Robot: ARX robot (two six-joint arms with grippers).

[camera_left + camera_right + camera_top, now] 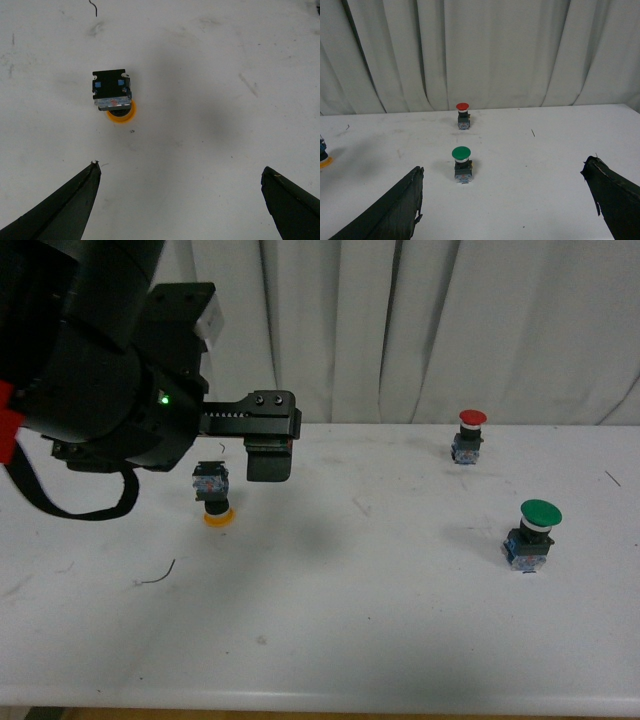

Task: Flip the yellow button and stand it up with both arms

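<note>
Two grippers, both spread and empty; left gripper [180, 168] hovers over the yellow button [213, 498], which stands cap-down at the left of the table [350, 640]. Right gripper [502, 167] idle. Risk: an off-centre pinch tips it and the cap rolls. Open room near and right; red switch [468, 436] and green switch [533, 532] well apart.

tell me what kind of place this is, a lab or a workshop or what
Most likely a robot test lab, not a workshop: a plain white tabletop, a pleated white curtain as backdrop, and three unwired push-buttons set out loose: yellow-capped switch, red-capped switch, green-capped switch.
</note>
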